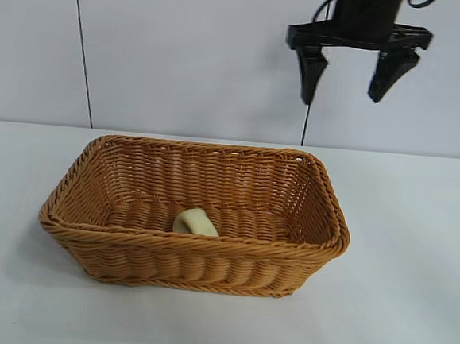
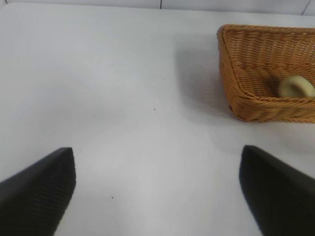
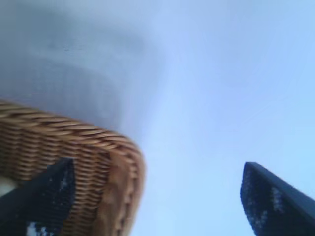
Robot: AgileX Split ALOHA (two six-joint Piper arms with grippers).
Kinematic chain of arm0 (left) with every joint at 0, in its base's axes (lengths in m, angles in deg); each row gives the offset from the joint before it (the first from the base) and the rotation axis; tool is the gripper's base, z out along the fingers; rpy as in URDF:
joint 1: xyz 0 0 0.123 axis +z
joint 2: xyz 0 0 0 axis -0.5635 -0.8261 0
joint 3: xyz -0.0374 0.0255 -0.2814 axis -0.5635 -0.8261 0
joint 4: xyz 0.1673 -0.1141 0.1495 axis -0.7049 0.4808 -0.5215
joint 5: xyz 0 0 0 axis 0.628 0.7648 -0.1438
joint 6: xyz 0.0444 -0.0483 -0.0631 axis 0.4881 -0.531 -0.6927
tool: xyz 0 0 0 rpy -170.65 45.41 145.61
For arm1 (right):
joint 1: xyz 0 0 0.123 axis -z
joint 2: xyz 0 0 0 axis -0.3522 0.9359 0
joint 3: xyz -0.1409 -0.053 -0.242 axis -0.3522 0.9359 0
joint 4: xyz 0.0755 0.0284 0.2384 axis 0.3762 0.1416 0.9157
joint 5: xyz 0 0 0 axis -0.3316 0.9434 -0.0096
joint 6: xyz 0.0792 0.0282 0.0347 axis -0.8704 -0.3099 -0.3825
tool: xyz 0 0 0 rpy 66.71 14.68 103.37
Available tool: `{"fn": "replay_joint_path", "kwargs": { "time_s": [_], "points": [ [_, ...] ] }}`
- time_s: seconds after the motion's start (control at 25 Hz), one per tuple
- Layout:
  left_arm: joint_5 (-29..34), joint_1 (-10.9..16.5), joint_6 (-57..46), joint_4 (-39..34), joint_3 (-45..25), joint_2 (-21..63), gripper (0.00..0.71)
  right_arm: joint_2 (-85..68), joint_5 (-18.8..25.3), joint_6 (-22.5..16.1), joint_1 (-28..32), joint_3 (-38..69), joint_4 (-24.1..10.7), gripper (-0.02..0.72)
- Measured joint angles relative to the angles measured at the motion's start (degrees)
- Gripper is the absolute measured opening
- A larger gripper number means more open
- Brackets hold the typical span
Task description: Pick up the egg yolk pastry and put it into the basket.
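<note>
Right gripper (image 1: 351, 76) high above the basket's far right corner, jaws spread wide and empty, nothing between the two black fingers (image 1: 309, 75), pointed steeply down at the scene. Clear of the wicker rim by a good margin, so no risk of snagging the weave. Egg yolk pastry (image 1: 196, 222) lying on the floor of the basket (image 1: 192, 253), near the front wall and a little left of centre, tipped so that its dimpled face shows toward the left side rather than straight up. Seen again from the left wrist as a pale ring-like lump (image 2: 296, 87) tucked against the near wall of the basket (image 2: 256, 105). Judged from that: placing done, pastry released inside and resting low enough that the sloping sides hold it in. Empty, spread jaws above the rim fit a drop-off already made, with only a retreat left. From the right wrist, one corner of the braided rim (image 3: 110, 147) below the gripper's own fingers, bare white table (image 3: 221, 123) beyond. Left gripper (image 2: 157, 187) parked high over the table (image 2: 123, 88), well apart from the basket, jaws fully spread and holding nothing, aimed forward and slightly down; idle, probably kept out of the working arm's way.
</note>
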Motion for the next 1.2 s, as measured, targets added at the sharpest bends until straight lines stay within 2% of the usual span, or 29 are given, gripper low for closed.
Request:
{"fn": "replay_joint_path", "kwargs": {
  "time_s": [0.12, 0.28, 0.48, 0.64, 0.88, 1.2],
  "points": [
    [0.0, 0.0, 0.0, 0.0, 0.0, 0.0, 0.696, 0.0, 0.0, 0.0, 5.6, 0.0, 0.0, 0.633],
    [0.0, 0.0, 0.0, 0.0, 0.0, 0.0, 0.696, 0.0, 0.0, 0.6, 9.5, 0.0, 0.2, 0.633],
    [0.0, 0.0, 0.0, 0.0, 0.0, 0.0, 0.696, 0.0, 0.0, 1.3, 10.9, 0.0, 0.4, 0.633],
    [0.0, 0.0, 0.0, 0.0, 0.0, 0.0, 0.696, -0.4, 0.0, 2.2, 10.8, 1.2, 2.1, 0.633],
    [0.0, 0.0, 0.0, 0.0, 0.0, 0.0, 0.696, -7.2, -0.1, 4.1, 10.8, 14.1, 2.6, 0.633],
    [0.0, 0.0, 0.0, 0.0, 0.0, 0.0, 0.696, -24.9, 0.0, 6.4, 10.8, 37.7, 3.6, 0.633]
  ]
}}
